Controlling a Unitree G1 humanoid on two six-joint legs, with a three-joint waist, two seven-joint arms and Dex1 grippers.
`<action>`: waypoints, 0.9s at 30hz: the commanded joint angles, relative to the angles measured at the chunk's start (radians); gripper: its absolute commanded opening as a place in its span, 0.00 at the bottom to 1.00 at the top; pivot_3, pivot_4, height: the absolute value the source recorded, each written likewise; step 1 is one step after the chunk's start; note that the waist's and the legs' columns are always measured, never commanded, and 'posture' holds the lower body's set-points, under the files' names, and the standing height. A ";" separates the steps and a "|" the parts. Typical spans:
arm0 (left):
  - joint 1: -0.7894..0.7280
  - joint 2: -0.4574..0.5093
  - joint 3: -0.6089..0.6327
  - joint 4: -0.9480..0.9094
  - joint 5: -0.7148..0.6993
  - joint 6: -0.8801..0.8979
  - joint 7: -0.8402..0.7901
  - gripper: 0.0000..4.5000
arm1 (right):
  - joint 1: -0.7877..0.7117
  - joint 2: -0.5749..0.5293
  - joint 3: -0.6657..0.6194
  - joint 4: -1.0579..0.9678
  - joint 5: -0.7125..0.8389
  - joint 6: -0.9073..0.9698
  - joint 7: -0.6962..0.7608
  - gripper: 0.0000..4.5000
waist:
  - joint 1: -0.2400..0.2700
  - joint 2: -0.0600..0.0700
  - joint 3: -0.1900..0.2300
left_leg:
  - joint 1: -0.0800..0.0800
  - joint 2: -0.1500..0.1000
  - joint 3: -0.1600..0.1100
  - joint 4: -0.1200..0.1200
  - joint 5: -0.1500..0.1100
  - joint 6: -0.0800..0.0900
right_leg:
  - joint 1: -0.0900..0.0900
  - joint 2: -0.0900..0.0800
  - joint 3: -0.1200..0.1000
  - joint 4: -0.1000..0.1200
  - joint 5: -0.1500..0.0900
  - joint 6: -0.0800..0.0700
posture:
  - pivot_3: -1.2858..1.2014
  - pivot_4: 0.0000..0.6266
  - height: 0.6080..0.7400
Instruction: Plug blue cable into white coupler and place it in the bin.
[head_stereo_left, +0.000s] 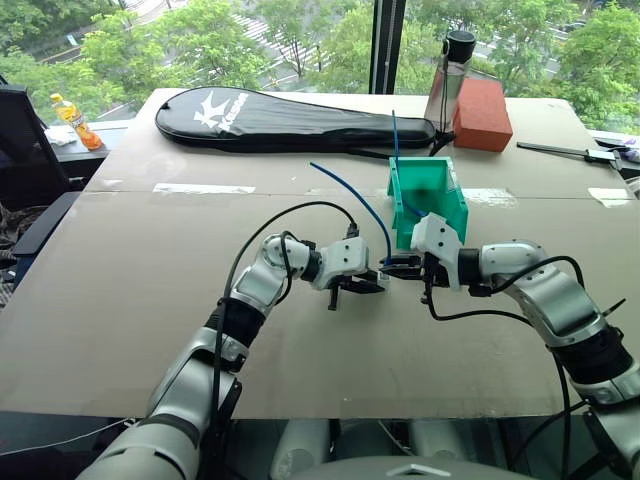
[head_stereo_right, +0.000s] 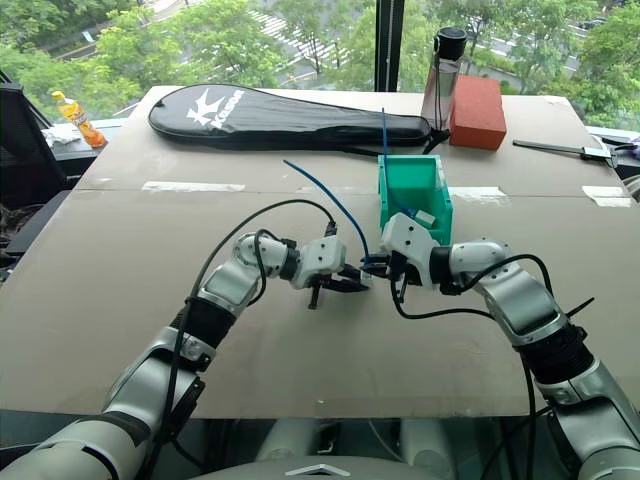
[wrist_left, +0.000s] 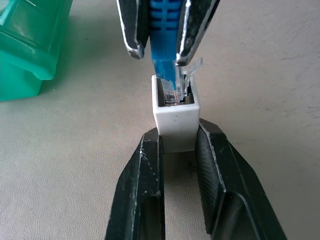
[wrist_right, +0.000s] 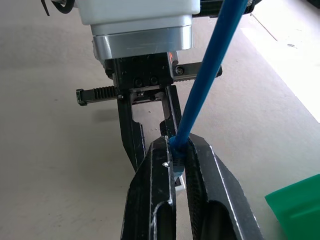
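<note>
Left gripper (wrist_left: 177, 145) pinches the white coupler (wrist_left: 175, 117); right gripper (wrist_right: 176, 165) pinches the blue cable (wrist_right: 210, 75), its plug at the coupler's socket, just before the green bin (head_stereo_left: 428, 200); no writing legible on them

The bin (head_stereo_left: 428, 200) stands mid-desk (head_stereo_left: 130, 300); just near of it, the coupler (wrist_left: 175, 120) sits right below the cable (head_stereo_left: 350, 195) plug.
</note>
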 joint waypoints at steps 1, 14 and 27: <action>-0.001 -0.005 0.014 -0.021 -0.017 -0.004 0.006 0.06 | 0.064 -0.012 0.068 0.066 -0.062 0.027 0.017 0.00 | 0.000 0.000 -0.001 | 0.000 0.000 0.000 0.000 0.000 0.000 | 0.000 0.000 0.000 0.000 0.000 0.000 | 0.52 0.24 1.00; 0.008 0.000 0.017 -0.025 -0.018 -0.005 0.010 0.06 | 0.039 -0.002 0.144 0.110 -0.166 -0.014 0.077 0.00 | -0.001 0.000 -0.005 | 0.000 0.000 -0.001 0.000 0.000 0.000 | 0.000 0.000 -0.001 0.000 0.000 0.000 | 0.52 0.24 1.00; 0.032 -0.010 0.074 -0.128 -0.113 0.074 -0.002 0.06 | 0.076 0.105 -0.192 -0.085 0.059 -0.016 -0.012 0.31 | 0.000 0.003 -0.002 | -0.002 0.001 -0.001 0.000 0.000 0.000 | -0.002 0.000 -0.001 0.001 0.000 -0.001 | 0.52 0.24 1.00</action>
